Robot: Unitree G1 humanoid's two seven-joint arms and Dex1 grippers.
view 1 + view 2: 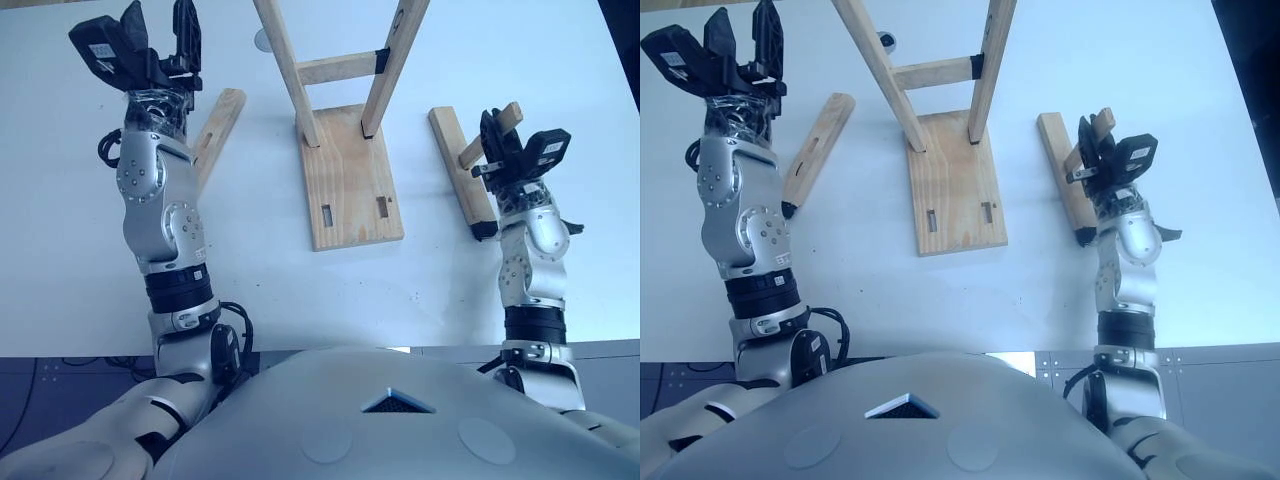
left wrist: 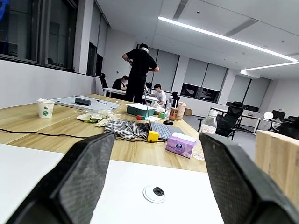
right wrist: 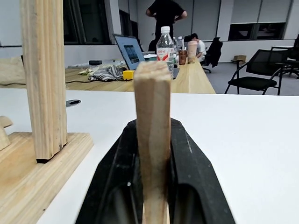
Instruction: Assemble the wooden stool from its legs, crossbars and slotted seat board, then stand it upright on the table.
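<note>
**Right gripper clenched on a crossbar, left gripper released**

My right gripper [image 1: 493,132] is clamped on a short crossbar [image 3: 152,121]. The bar runs between the jaws, and its lower end is hidden by them in the right wrist view. Just beneath this gripper a loose leg [image 1: 458,165] lies flat on the white table [image 1: 80,250], partly covered by the gripper and the bar.

My left gripper [image 1: 160,28] is raised with its fingers [image 2: 81,179] spread wide and nothing between them. A second loose leg [image 1: 818,148] lies just beside it on the inner side; my left arm hides part of it.

Between the two grippers the seat board [image 1: 352,185] lies flat. Two legs [image 1: 283,65] stand in its far end, joined by a fitted crossbar [image 1: 335,68]; their tops are cut off at the frame edge. Two slots [image 1: 327,214] at the board's near end are open. I cannot tell how deep the standing legs are seated.
</note>
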